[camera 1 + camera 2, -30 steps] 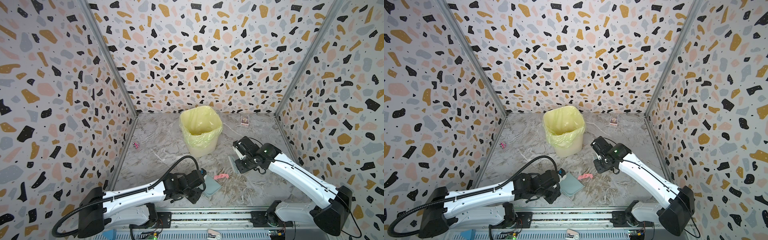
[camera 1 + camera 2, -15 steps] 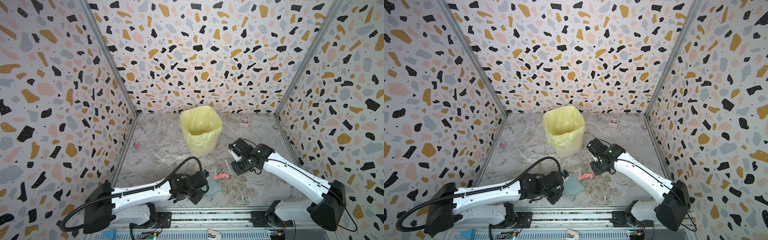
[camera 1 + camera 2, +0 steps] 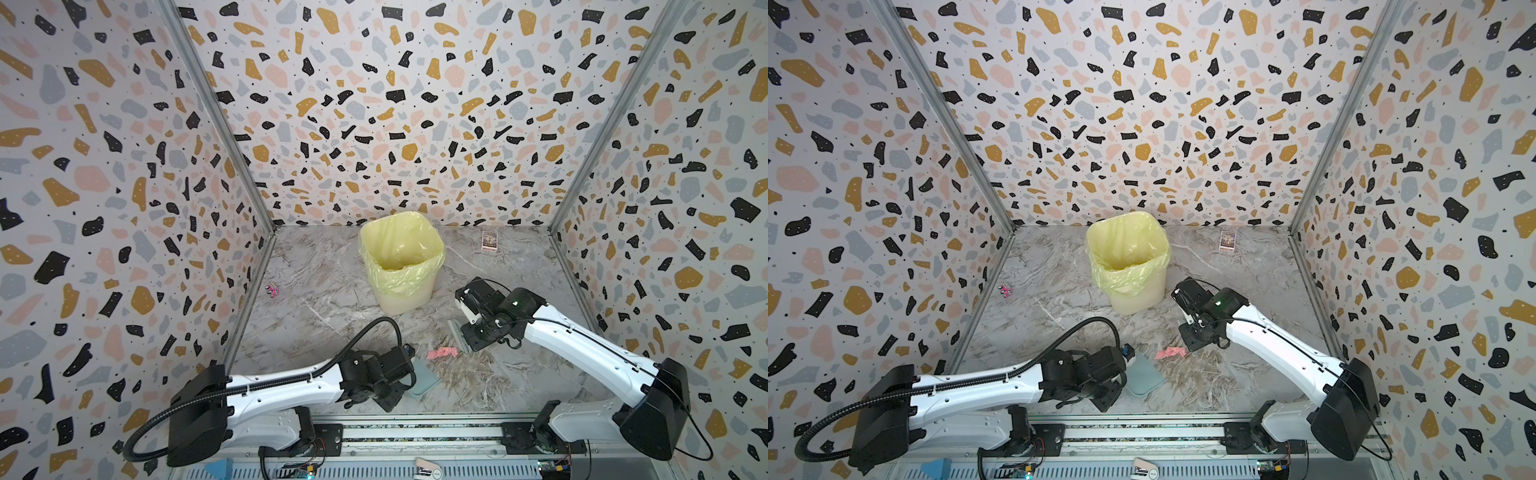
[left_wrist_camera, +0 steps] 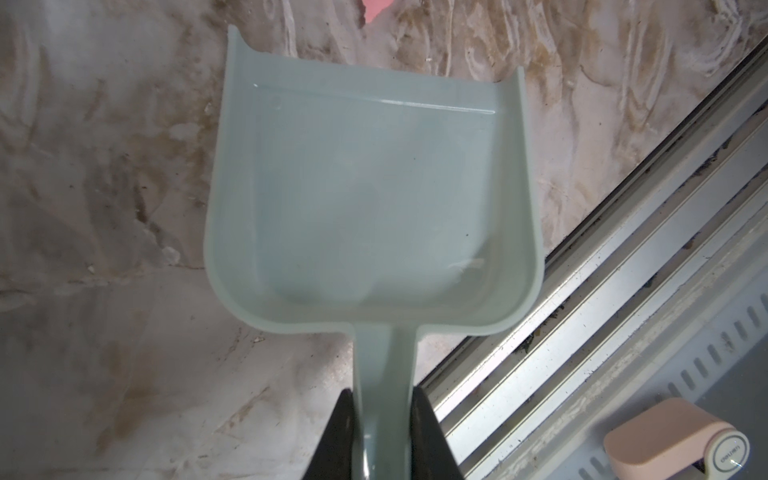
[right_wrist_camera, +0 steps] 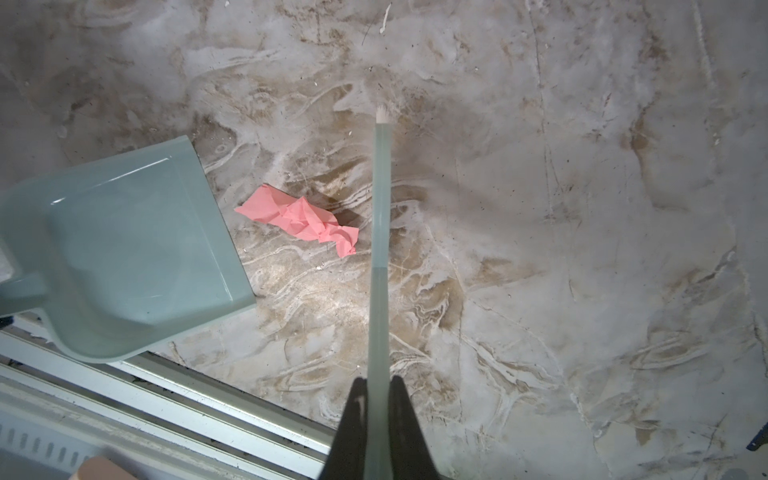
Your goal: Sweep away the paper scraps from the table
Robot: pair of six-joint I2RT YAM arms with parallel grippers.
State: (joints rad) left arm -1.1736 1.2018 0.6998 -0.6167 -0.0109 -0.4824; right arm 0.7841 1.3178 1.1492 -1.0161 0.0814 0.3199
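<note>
One pink crumpled paper scrap (image 3: 442, 353) (image 3: 1170, 353) (image 5: 299, 218) lies on the marble table (image 3: 332, 316) near the front. My left gripper (image 4: 384, 395) (image 3: 399, 365) is shut on the handle of a pale green dustpan (image 4: 365, 199) (image 3: 424, 380) (image 5: 124, 257). The pan rests flat, its open lip facing the scrap. My right gripper (image 5: 378, 380) (image 3: 478, 332) is shut on a thin pale green brush (image 5: 380, 208) (image 3: 459, 334). The brush stands on the scrap's other side, just clear of it. The pan holds nothing.
A bin (image 3: 409, 295) with a yellow liner stands behind the scrap at mid-table. A printed card (image 3: 489, 240) lies at the back right, a tiny pink-and-black toy (image 3: 272, 289) by the left wall. A metal rail (image 3: 415, 432) bounds the front edge close to the dustpan.
My right gripper has carried the brush left and slightly forward, closer to the pink scrap. The left arm shifted a little; the dustpan and scrap stay about where they were.
</note>
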